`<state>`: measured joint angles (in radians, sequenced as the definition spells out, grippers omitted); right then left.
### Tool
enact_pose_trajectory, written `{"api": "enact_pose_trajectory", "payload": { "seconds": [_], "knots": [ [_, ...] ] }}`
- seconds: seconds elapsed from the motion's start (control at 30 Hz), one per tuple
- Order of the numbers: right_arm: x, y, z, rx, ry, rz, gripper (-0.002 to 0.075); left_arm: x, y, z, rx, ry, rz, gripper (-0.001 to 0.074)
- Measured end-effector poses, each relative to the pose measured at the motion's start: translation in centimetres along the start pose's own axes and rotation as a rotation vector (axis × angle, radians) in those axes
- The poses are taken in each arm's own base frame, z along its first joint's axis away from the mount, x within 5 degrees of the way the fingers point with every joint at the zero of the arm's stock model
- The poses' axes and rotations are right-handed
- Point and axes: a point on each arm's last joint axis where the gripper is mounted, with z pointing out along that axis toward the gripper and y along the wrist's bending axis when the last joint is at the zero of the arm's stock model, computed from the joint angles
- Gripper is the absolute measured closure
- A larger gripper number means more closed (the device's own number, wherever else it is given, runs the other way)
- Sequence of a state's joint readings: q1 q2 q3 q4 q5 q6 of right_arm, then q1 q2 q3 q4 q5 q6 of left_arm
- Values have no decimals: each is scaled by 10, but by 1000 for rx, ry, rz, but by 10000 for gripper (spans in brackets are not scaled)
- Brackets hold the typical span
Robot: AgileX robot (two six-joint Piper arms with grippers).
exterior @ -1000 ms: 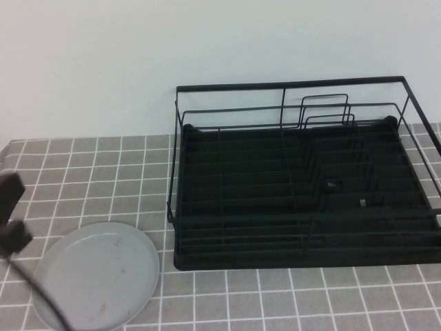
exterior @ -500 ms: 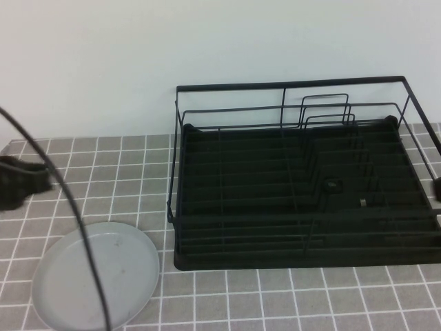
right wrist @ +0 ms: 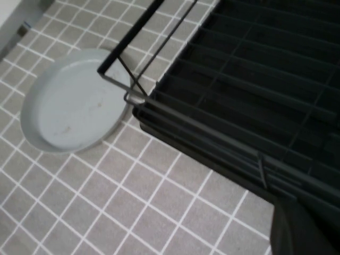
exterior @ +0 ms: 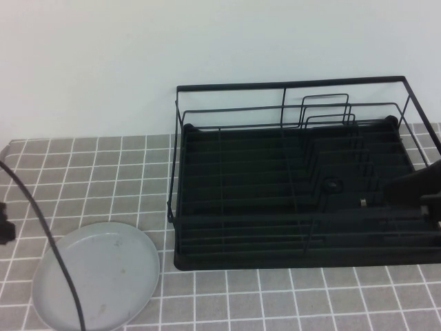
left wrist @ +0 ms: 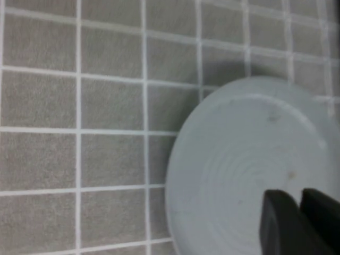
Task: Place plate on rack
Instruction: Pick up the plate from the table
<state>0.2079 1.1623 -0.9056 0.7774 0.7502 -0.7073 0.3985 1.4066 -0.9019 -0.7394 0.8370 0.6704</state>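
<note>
The pale grey-blue plate (exterior: 96, 276) lies flat on the tiled counter at the front left, apart from the rack. It also shows in the left wrist view (left wrist: 244, 164) and the right wrist view (right wrist: 71, 101). The black wire rack (exterior: 289, 86) stands at centre right with nothing in it, and its corner shows in the right wrist view (right wrist: 255, 69). My left gripper (exterior: 3, 231) is at the far left edge, above the plate's left side; its fingers are slightly open and empty (left wrist: 300, 195). My right gripper (exterior: 413, 187) hangs over the rack's right side (right wrist: 300, 226).
A black cable (exterior: 48, 248) runs from the left arm across the plate's left part. Grey tiled counter (exterior: 275, 296) lies in front of the rack and to its left. A pale wall stands behind.
The left gripper has dropped back toward the left edge, beside the plate. The right arm has come in from the right over the rack's right side. The plate has not moved.
</note>
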Motion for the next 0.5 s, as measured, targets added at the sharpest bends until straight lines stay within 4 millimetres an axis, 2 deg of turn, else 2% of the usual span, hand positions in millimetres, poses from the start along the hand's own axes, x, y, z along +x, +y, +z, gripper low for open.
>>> {"api": "enact_pose_trajectory", "payload": {
  "seconds": [0.1, 0.17, 0.33, 0.5],
  "knots": [
    [1, 0, 4, -27, 13, 19, 729, 1, 2, 13, -9, 45, 13, 459],
    [1, 0, 6, -35, 19, 29, 729, 1, 7, 23, -23, 60, -39, 421],
    [1, 0, 6, -38, 19, 32, 729, 3, 21, 46, -40, 99, -58, 422],
    [1, 1, 6, -45, 16, 40, 729, 3, 26, 66, 25, 109, -49, 423]
  ]
}}
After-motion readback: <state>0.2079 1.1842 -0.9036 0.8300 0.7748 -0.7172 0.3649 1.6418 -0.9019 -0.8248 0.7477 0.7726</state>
